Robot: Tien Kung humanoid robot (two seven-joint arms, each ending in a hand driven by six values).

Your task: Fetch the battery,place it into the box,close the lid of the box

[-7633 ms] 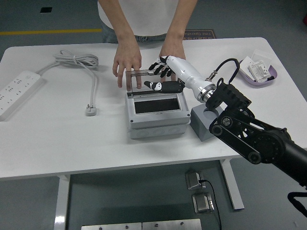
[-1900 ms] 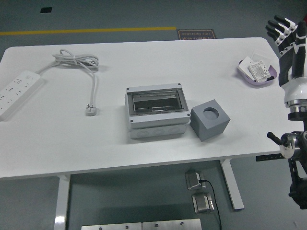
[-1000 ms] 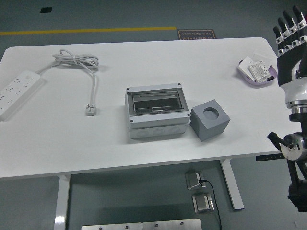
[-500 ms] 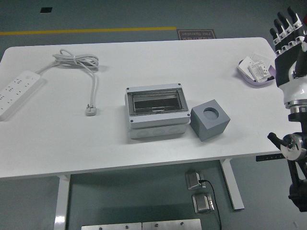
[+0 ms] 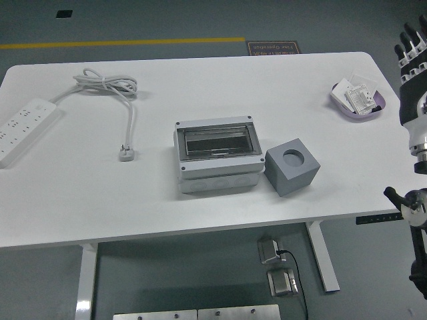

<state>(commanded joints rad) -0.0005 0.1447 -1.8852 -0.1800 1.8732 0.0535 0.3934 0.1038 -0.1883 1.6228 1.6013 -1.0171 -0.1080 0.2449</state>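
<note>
We see the box [image 5: 217, 156] near the middle of the white table [image 5: 200, 207], its clear lid [image 5: 218, 141] down. We cannot make out the battery. Our right hand [image 5: 415, 63] is raised at the right edge, fingers straight and spread, holding nothing. A grey cube [image 5: 292, 166] sits just right of the box, and a power strip [image 5: 23, 127] lies far left.

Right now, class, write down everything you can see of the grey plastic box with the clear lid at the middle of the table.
The grey plastic box with the clear lid is a squat rectangular enclosure with pale grey walls, a screw at each top corner and round marks along its front. Its tinted see-through lid lies shut and flat, with a dark interior beneath. It rests upright on the white table, mid-table, close beside a grey cube with a round hole on its right; whether they touch is unclear. No hand touches it.
</note>
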